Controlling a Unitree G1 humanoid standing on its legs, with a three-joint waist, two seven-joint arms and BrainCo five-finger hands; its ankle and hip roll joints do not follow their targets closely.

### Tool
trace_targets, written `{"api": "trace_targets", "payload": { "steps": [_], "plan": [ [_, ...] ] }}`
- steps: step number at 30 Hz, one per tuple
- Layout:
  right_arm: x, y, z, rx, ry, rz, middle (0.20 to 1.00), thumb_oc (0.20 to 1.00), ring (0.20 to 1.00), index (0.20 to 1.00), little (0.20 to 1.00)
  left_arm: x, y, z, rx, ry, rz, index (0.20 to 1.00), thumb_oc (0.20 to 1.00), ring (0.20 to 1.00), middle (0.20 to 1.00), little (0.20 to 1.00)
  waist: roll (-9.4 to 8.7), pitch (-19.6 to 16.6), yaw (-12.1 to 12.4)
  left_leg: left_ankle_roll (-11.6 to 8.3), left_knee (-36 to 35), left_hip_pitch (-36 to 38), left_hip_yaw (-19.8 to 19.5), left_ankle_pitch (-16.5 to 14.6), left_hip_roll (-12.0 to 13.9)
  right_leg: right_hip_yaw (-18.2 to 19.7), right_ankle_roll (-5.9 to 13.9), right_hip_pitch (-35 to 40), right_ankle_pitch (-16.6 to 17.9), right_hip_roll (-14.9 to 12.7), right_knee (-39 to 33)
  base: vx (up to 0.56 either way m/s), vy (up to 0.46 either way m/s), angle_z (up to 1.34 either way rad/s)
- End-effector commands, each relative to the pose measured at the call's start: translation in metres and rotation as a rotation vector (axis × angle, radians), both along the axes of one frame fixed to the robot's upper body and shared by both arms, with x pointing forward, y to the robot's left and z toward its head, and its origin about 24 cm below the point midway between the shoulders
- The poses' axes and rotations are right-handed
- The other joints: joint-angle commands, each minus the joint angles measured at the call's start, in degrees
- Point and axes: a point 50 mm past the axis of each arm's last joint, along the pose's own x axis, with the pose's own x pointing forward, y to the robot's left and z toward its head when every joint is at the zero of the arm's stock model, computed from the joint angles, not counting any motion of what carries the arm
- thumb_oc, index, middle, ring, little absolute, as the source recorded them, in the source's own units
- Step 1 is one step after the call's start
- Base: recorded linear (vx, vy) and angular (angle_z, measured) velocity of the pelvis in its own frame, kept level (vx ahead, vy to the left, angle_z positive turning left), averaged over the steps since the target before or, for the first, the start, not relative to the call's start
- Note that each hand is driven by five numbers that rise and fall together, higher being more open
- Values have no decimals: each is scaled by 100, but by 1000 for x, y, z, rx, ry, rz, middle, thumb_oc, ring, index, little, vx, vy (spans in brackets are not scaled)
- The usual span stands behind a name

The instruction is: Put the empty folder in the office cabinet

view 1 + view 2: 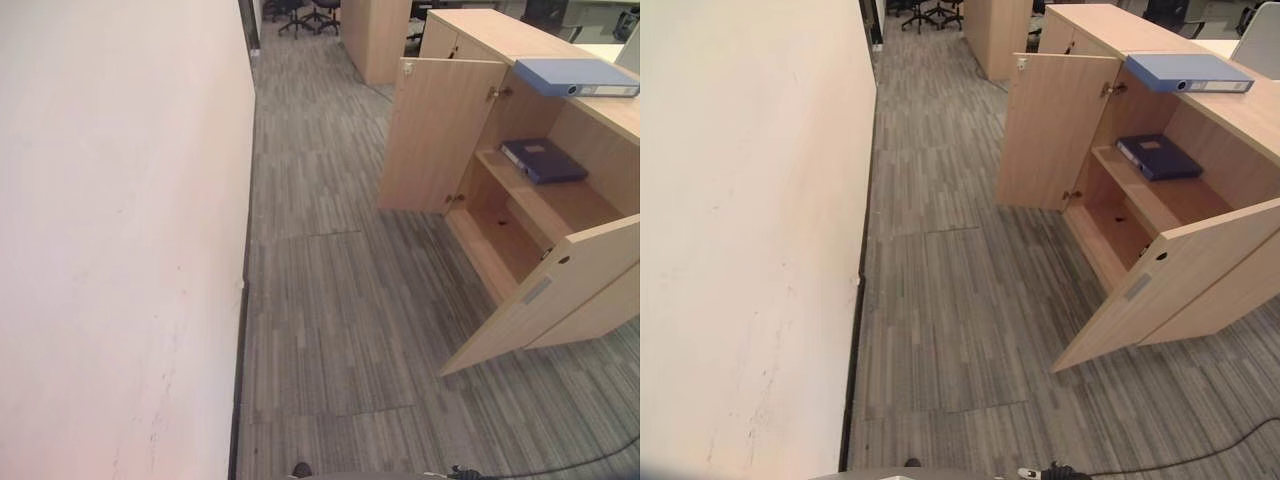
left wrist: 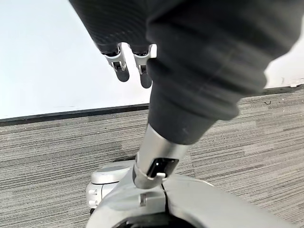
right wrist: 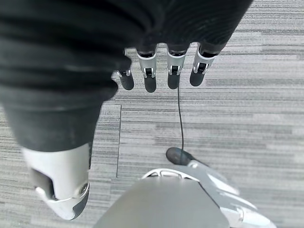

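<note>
A light-wood cabinet (image 1: 560,265) stands on the grey carpet (image 1: 320,300) with both doors swung wide — the far door (image 1: 435,135) and the near door (image 1: 545,295). A light-blue folder (image 1: 575,76) lies flat on the cabinet's top, and a dark-blue folder (image 1: 543,160) lies flat on the upper shelf (image 1: 560,200) inside. A white wall (image 1: 110,240) runs along the left. The left hand (image 2: 130,64) hangs over the carpet by the wall, fingers relaxed, holding nothing; the right hand (image 3: 161,71) hangs over the carpet too — fingers straight and spread, empty.

Blue folder (image 1: 577,76), light wood cabinet (image 1: 440,135), grey striped carpet (image 1: 320,300)
</note>
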Motion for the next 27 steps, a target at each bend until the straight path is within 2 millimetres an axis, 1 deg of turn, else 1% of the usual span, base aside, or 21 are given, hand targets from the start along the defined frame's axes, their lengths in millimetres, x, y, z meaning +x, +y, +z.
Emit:
{"api": "trace_targets", "payload": {
  "steps": [1,10,27],
  "plan": [
    [6,-5,2,-26,9,-15,1000,1000,1000,1000,1000,13,-8,-1,-15,-30,40,1000,1000,1000,1000,1000,-132,66,104,-165,-89,297,64,-711,-57,-241,601,-140,479,-321,-224,0,0,0],
    [3,-6,1,-24,14,-28,1000,1000,1000,1000,1000,8,-10,-2,-45,-18,62,1000,1000,1000,1000,1000,-143,58,102,-167,-89,300,58,-713,-59,-260,602,-135,479,-318,-224,0,0,0],
    [3,-6,2,-10,26,9,1000,1000,1000,1000,1000,3,-11,-3,-86,29,19,1000,1000,1000,1000,1000,-102,5,13,-168,-89,348,110,-744,-41,-220,592,-108,448,-307,-224,0,0,0]
  ]
}}
